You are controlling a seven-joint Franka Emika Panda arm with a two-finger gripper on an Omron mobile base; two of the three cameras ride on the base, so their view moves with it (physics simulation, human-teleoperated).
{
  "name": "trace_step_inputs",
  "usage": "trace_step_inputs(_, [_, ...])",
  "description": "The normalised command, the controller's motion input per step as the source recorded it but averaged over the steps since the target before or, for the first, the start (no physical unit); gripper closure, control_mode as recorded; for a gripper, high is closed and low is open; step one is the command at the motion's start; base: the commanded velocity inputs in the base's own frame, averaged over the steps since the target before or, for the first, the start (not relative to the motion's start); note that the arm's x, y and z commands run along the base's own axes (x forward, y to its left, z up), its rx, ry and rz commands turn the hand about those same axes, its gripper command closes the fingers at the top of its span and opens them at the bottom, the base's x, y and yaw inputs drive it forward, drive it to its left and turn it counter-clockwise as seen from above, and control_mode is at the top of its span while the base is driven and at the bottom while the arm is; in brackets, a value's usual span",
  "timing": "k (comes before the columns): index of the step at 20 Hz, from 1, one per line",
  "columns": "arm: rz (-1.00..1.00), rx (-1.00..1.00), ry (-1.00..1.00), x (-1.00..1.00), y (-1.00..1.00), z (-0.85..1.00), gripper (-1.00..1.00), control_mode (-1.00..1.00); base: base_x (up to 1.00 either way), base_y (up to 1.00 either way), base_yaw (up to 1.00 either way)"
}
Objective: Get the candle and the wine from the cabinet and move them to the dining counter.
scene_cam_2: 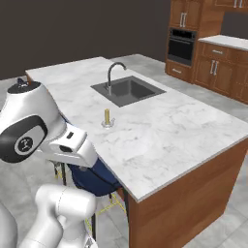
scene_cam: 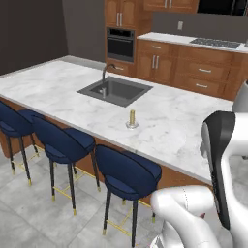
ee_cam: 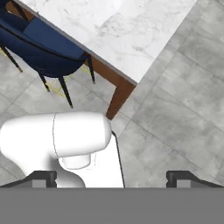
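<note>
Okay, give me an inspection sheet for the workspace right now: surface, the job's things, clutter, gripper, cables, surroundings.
Surface: dining counter, white-grey marble, inset dark sink with faucet.
Job's things: candle stands upright on the counter, in front of the sink; wine nothing seen.
Clutter: nothing seen.
Grippers: gripper open, holding nothing, pointed down at the grey floor by the counter's corner.
Cables: nothing seen.
Surroundings: three navy stools along the counter; wooden drawer cabinets, oven and cooktop behind.
</note>
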Motion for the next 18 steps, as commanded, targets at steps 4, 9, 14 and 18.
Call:
trace_step_inputs(4, [0.00,0.00,0.00,0.00,0.00,0.00,-1.00,1.00,-1.00,-0.63,-0.47])
trace_step_inputs(9, [0.00,0.00,0.00,0.00,0.00,0.00,-1.00,1.00,-0.60,-0.70,-0.61])
trace_step_inputs(14, [0.00,0.00,0.00,0.00,0.00,0.00,-1.00,1.00,-0.02,-1.00,-0.65])
trace_step_inputs(18, [0.00,0.00,0.00,0.00,0.00,0.00,-1.00,1.00,0.13,-1.00,-0.59])
